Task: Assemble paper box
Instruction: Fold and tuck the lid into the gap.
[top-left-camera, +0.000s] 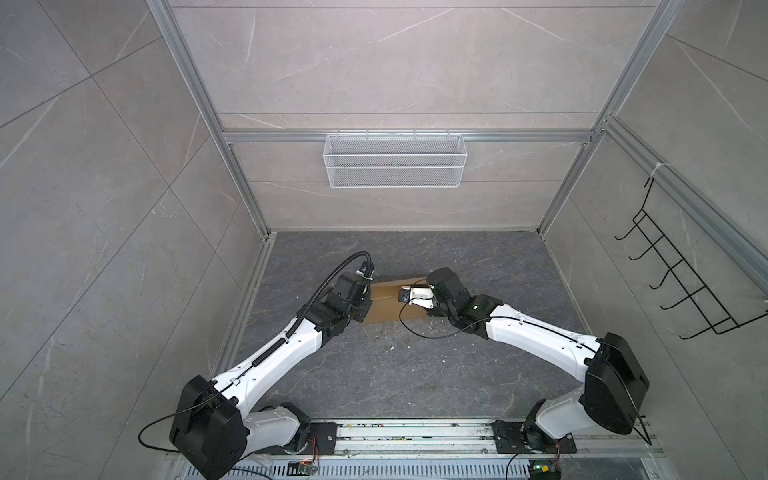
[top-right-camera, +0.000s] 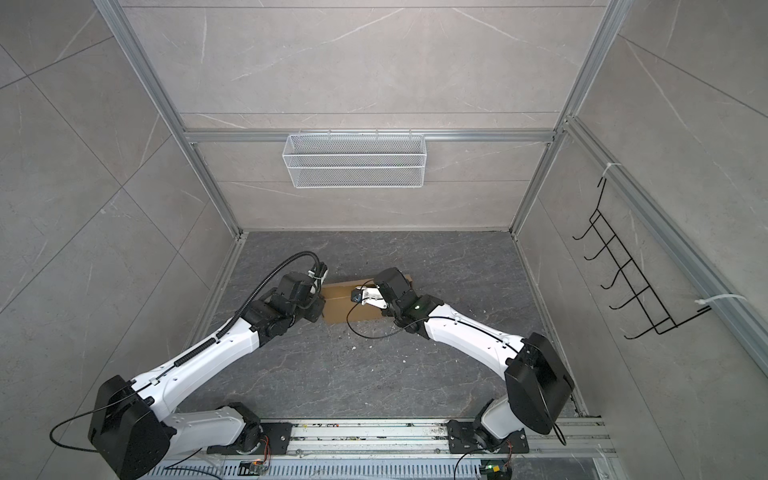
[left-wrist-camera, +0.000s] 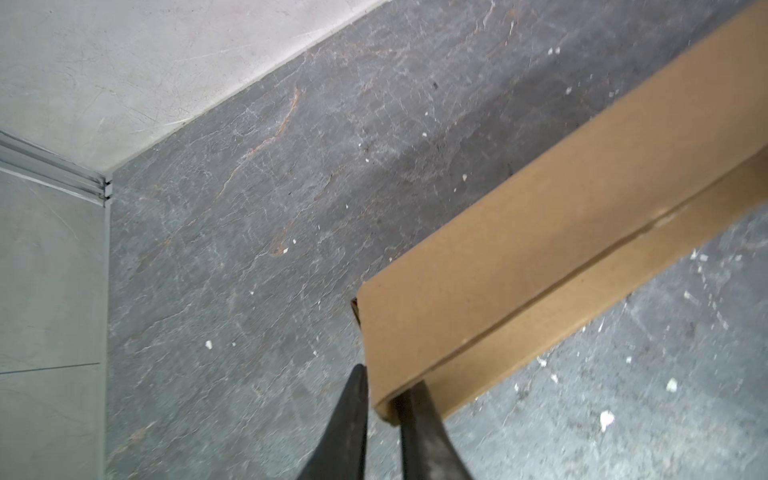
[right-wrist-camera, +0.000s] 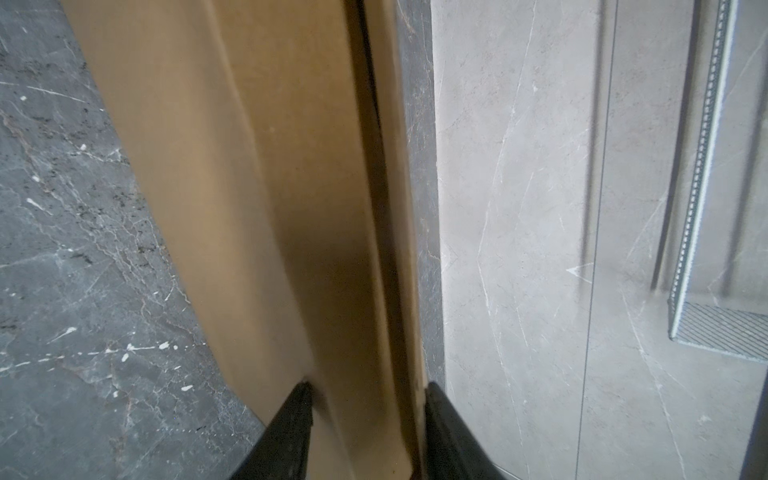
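Observation:
The paper box (top-left-camera: 388, 307) (top-right-camera: 340, 309) is a shallow brown cardboard mailer raised above the dark stone floor between my two arms in both top views. In the left wrist view my left gripper (left-wrist-camera: 387, 380) stands narrowly open at one corner of the box (left-wrist-camera: 540, 257). That corner sits between the fingers, and one fingertip (left-wrist-camera: 415, 395) is tucked under the lid's edge. In the right wrist view my right gripper (right-wrist-camera: 369, 386) straddles the box's opposite end (right-wrist-camera: 232, 166), one finger on the broad face and one on the outer side wall.
A white wire mesh basket (top-left-camera: 395, 160) hangs on the back wall. A black wire hook rack (top-left-camera: 685, 282) hangs on the right wall. Aluminium frame posts stand at the floor's back corners. White crumbs dot the floor, and the right arm's cable (top-left-camera: 409, 328) loops in front of the box.

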